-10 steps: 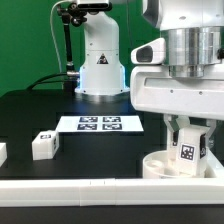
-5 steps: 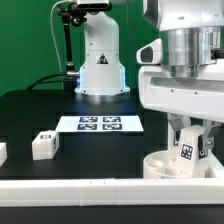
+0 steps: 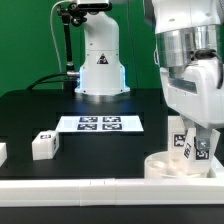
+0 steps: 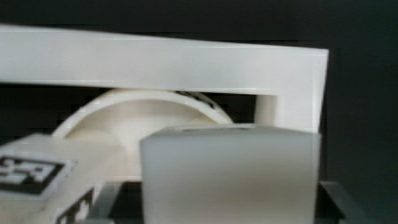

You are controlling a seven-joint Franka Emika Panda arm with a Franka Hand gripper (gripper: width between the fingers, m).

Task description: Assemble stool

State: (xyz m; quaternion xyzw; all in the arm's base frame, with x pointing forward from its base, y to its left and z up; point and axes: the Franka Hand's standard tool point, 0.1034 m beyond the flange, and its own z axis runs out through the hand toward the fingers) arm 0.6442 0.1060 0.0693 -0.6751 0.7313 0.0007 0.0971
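Observation:
The round white seat disc lies at the front of the exterior view's right, against the white border rail. My gripper hangs right over it and is shut on a white tagged leg block that stands upright on the disc. A second tagged leg face shows just beside it. In the wrist view the held leg block fills the space between my fingers, with the seat disc behind it and another tagged leg beside it. A loose leg block lies on the black table.
The marker board lies flat at mid-table before the arm's white base. Another white block peeks in at the exterior view's left edge. A long white border rail runs along the front and shows in the wrist view.
My wrist has turned and tilted over the seat disc, and the held leg block has turned with it. The loose block and the marker board have not moved.

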